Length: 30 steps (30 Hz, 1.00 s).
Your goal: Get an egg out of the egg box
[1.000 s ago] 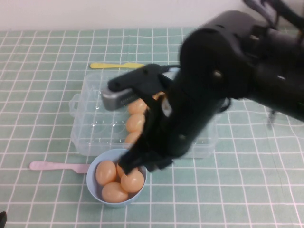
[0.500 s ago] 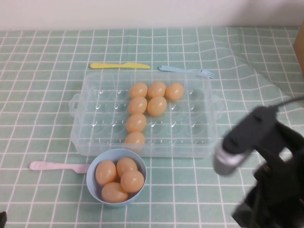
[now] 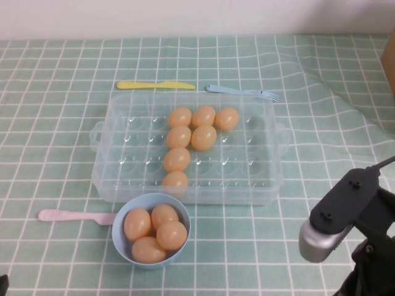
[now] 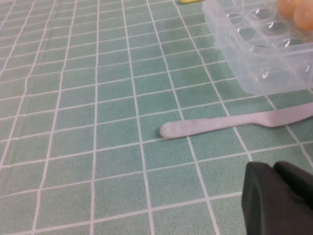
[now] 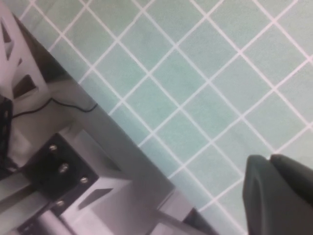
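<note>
A pink knife (image 3: 74, 216) lies at 8 o'clock on the desk (image 3: 49, 154). The left claw (image 4: 281, 198) hovers beside it, clenched. The egg box (image 3: 123, 160) sits centre, an egg (image 3: 176, 180) at its near edge. The right claw (image 5: 279, 193), clenched, hangs at 5 o'clock.

Orange-tan eggs (image 3: 179, 136) (clear egg box (image 3: 123, 166)), green white-gridded cloth (image 3: 55, 111).
</note>
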Tool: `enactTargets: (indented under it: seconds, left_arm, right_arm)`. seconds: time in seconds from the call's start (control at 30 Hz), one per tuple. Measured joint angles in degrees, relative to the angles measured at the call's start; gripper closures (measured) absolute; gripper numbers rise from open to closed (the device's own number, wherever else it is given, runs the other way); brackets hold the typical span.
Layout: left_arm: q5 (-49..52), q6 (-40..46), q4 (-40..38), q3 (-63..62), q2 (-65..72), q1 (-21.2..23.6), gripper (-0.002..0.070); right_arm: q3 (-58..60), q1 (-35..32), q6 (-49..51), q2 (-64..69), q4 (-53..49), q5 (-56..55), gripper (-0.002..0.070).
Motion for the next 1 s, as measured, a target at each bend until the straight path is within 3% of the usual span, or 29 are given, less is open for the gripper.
enactTargets:
  seconds: [0.13, 0.23, 0.4, 0.53, 0.67, 0.83, 1.0]
  left_arm:
    - [0.0, 0.0, 0.0, 0.0, 0.0, 0.0, 0.0675]
    - [0.0, 0.0, 0.0, 0.0, 0.0, 0.0, 0.0675]
    - [0.0, 0.0, 0.0, 0.0, 0.0, 0.0, 0.0675]
    - [0.0, 0.0, 0.0, 0.0, 0.0, 0.0, 0.0675]
    - [0.0, 0.0, 0.0, 0.0, 0.0, 0.0, 0.0675]
    - [0.0, 0.0, 0.0, 0.0, 0.0, 0.0, 0.0675]
    - [0.0, 0.0, 0.0, 0.0, 0.0, 0.0, 0.0675]
  right_arm:
    - [4.0, -1.8, -4.2, -1.9, -2.6, -7.7, 0.0692]
    - [10.1, -6.9, -10.9, -5.8, -2.4, -16.3, 0.0692]
    - [22.6, -20.9, -14.4, -17.1, 1.7, -27.0, 0.0692]
    - [30.0, -33.1, -14.6, -29.8, 4.7, -29.3, 0.0693]
    - [36.8, -41.3, -14.9, -44.4, 5.1, -35.5, 0.0693]
    - [45.7, -46.9, -14.9, -58.3, 5.1, -48.5, 0.0693]
    - [52.3, -47.9, -14.9, -63.7, 4.9, -55.6, 0.0694]
